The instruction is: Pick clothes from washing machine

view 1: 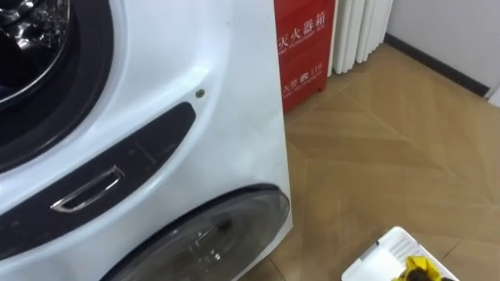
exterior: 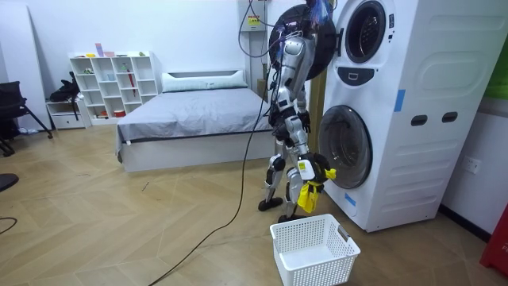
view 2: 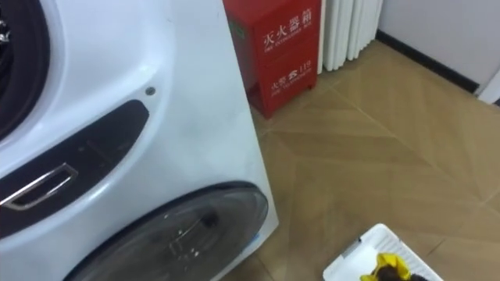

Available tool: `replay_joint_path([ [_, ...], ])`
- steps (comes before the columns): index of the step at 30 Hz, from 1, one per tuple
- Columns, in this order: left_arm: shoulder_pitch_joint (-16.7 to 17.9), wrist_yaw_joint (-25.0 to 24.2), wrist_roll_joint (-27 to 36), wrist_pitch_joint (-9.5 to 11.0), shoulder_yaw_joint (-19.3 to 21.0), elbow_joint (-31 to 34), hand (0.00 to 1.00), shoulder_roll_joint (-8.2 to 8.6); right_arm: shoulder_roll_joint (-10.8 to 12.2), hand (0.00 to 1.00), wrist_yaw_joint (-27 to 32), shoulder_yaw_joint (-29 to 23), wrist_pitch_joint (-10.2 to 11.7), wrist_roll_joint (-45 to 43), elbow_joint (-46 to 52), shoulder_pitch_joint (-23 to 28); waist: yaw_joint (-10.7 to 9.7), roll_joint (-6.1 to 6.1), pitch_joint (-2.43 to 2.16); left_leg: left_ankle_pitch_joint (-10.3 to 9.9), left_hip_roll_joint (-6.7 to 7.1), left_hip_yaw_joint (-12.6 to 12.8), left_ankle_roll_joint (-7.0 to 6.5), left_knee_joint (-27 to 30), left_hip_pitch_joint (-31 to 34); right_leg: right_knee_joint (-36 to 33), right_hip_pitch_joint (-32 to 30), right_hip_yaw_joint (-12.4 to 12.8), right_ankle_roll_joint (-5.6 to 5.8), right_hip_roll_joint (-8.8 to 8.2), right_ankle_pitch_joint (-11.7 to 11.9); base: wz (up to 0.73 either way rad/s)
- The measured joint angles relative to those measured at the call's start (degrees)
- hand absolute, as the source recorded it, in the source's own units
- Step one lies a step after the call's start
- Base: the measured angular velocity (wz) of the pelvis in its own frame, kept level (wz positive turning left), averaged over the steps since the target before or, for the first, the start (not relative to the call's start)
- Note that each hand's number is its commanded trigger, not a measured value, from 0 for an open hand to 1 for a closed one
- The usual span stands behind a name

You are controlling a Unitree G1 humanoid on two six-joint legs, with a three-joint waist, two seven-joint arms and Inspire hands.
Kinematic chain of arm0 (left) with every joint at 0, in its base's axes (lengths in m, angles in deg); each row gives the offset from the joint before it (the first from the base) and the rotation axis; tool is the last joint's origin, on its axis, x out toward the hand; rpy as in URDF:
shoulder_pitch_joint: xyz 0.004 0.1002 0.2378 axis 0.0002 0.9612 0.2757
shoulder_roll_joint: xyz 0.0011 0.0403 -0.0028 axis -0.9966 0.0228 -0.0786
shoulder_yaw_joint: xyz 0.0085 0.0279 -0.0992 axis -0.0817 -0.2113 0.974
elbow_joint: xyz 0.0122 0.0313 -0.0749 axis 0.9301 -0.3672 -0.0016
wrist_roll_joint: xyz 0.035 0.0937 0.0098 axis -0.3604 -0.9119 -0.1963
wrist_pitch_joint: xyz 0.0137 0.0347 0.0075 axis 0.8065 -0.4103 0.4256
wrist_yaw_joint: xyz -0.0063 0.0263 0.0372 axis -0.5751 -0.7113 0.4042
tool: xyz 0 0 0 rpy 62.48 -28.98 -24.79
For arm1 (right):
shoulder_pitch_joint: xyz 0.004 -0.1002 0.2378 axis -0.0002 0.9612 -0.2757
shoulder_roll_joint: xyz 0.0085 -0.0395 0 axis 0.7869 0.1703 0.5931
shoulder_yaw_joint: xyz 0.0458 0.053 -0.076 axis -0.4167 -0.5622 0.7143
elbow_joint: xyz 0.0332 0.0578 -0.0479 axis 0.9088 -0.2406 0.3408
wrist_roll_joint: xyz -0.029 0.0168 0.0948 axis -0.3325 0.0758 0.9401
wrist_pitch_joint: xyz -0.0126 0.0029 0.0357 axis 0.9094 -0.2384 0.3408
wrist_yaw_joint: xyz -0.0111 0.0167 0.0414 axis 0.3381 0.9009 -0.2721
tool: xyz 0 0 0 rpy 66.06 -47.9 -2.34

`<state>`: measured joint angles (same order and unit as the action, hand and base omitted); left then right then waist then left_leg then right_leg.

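Mostly cut off by the eye views' bottom edge, the right hand clutches the yellow cloth in curled fingers above the white basket, beside the washing machine with its 2 stacked drums.

Home bedroom with laundry corner: grey bed, white cubby shelf, stacked washing machine, wood floor.

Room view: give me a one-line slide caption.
Robot at the stacked washing machines, right hand holding a yellow cloth over a white basket.
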<state>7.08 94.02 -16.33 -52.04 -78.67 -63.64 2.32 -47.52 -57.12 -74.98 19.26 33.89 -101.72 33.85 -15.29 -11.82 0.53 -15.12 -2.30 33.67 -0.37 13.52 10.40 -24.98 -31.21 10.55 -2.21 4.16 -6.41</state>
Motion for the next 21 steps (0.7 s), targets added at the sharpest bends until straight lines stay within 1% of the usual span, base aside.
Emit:
replay_joint_path([
  [1, -0.1, 0.0, 0.0, 0.0, 0.0, 0.0, 0.0, 0.03, 0.0, 0.0, 0.2, 0.0, 0.3, 0.2, -0.2, -0.2, 0.1, 0.01, 0.08, 0.1, 0.05, 0.0, -0.05, 0.0, 0.1, -0.1, -0.2, 0.0, 0.01, -0.06, 0.0, 0.1],
  [4, -0.1, 0.3, 0.3, 0.1, 0.0, -0.3, 0.0, 0.05, 0.0, 0.0, 0.7, 0.0, 1.6, 1.0, -1.0, -0.6, 0.2, -0.04, 0.06, 0.3, 0.15, -0.5, -0.1, 0.0, 1.0, -0.2, -0.9, -0.7, -0.02, -0.33, 0.0, 0.11],
  [5, -0.2, 0.3, 1.3, 0.2, -0.1, -0.4, 0.0, 0.1, -0.1, 0.0, 1.0, 0.0, 1.9, 1.4, -1.7, -0.5, 0.2, -0.04, 0.07, 0.4, 0.14, -0.9, -0.09, 0.0, 1.1, -0.2, -0.9, -1.1, -0.12, -0.44, -0.1, 0.13],
  [11, -0.6, 0.8, 2.2, 0.3, -0.3, -0.4, 0.0, 0.15, -0.1, 0.0, 1.7, 0.0, 2.0, 2.0, -4.0, -1.3, 0.3, -0.02, 0.08, 0.5, 0.07, -0.9, 0.04, 0.0, 1.6, -0.7, -1.5, -1.4, -0.42, -0.65, -0.3, 0.06],
  [14, -0.6, 1.3, 2.2, 0.6, -0.3, -0.4, 0.0, 0.16, -0.1, 0.0, 1.5, 0.0, 2.1, 2.1, -4.0, -1.0, 0.3, -0.05, 0.07, 0.5, 0.05, -1.4, 0.05, 0.0, 1.8, -0.8, -1.6, -2.1, -0.54, -0.78, -0.5, 0.08],
  [18, -0.6, 1.3, 2.2, 0.9, -0.3, -0.6, 0.0, 0.17, -0.1, 0.0, 0.3, 0.0, 2.4, 2.1, -4.2, -0.2, 0.3, -0.06, 0.08, 0.6, 0.04, -2.4, 0.2, 0.1, 2.0, -0.8, -1.3, -3.0, -0.68, -1.17, -0.8, 0.13],
  [21, -0.6, 1.3, 2.2, 1.1, -0.3, -0.7, 0.0, 0.17, -0.1, 0.0, -0.7, 0.1, 2.4, 2.2, -4.8, -0.2, 0.7, -0.07, 0.1, 0.6, 0.0, -2.4, 0.2, 0.1, 1.9, -0.8, -1.3, -3.1, -0.71, -1.17, -0.8, 0.02],
])
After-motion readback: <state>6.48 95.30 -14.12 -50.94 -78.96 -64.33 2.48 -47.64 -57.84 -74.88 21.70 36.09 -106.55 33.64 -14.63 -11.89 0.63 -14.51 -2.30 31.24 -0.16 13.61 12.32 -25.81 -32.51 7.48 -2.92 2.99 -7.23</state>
